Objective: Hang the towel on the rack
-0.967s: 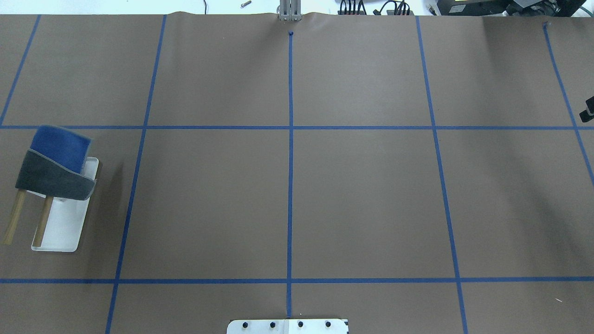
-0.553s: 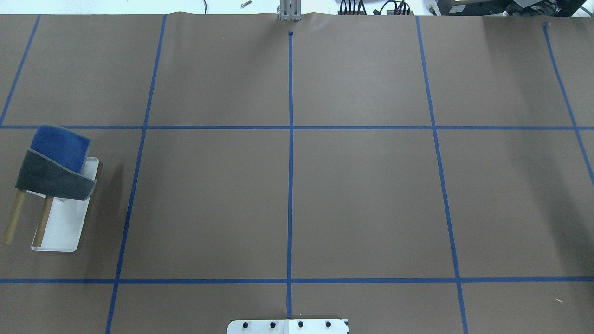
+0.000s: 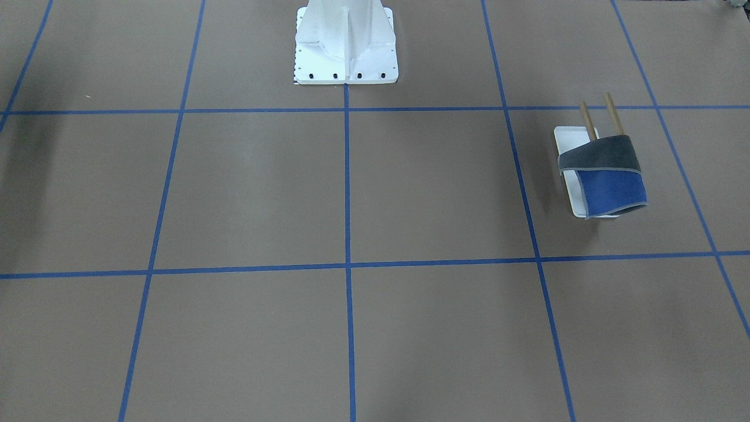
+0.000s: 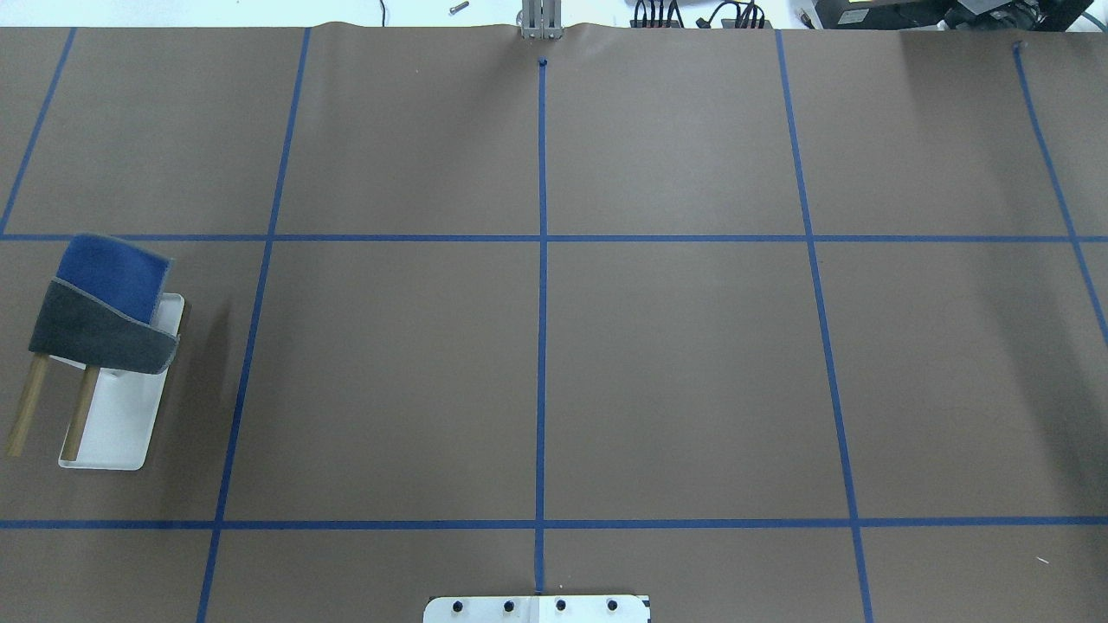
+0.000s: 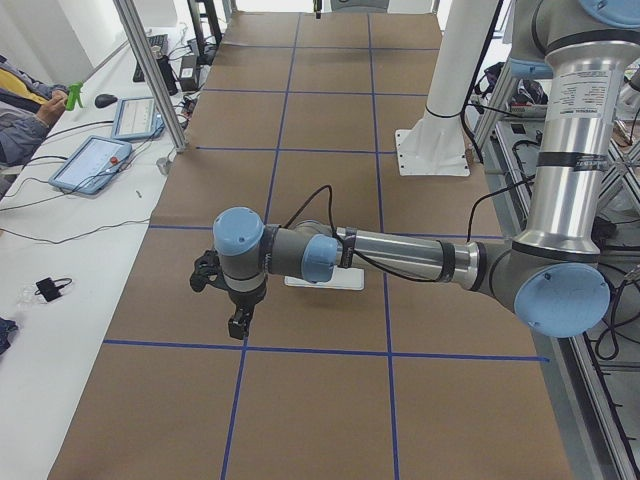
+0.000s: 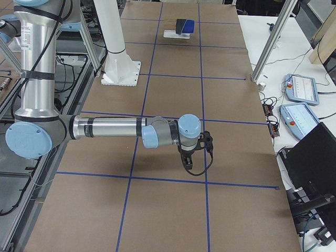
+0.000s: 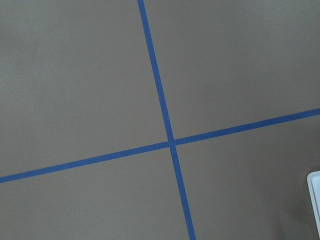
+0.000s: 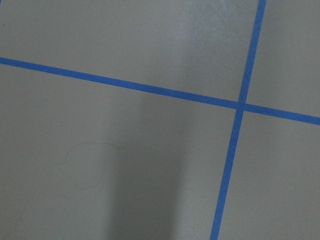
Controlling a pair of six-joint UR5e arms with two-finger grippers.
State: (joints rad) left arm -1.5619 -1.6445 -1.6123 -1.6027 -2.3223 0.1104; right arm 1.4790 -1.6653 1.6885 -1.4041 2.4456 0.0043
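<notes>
The towel [image 4: 102,311] hangs folded over the rack's two wooden rods [image 4: 80,414], dark grey side on top and blue flap toward the far side. The rack's white tray [image 4: 121,433] stands at the table's left edge. Both also show in the front view, the towel [image 3: 606,176] over the tray [image 3: 569,139]. My left gripper [image 5: 238,325] hangs over the table beside the tray [image 5: 325,283]. My right gripper [image 6: 187,161] hangs over the opposite end, far from the towel [image 6: 185,26]. Neither holds anything; I cannot tell whether they are open or shut.
The white bolted pedestal [image 3: 345,44] stands at the robot's side of the table. Blue tape lines grid the brown table [image 4: 675,372]. Tablets [image 5: 95,160] and metal posts [image 5: 150,70] stand beyond the far edge. The tray's corner [image 7: 315,195] shows in the left wrist view.
A dark part of the right gripper at the overhead view's right edge has moved out of that view. The towel and rack have not moved.
</notes>
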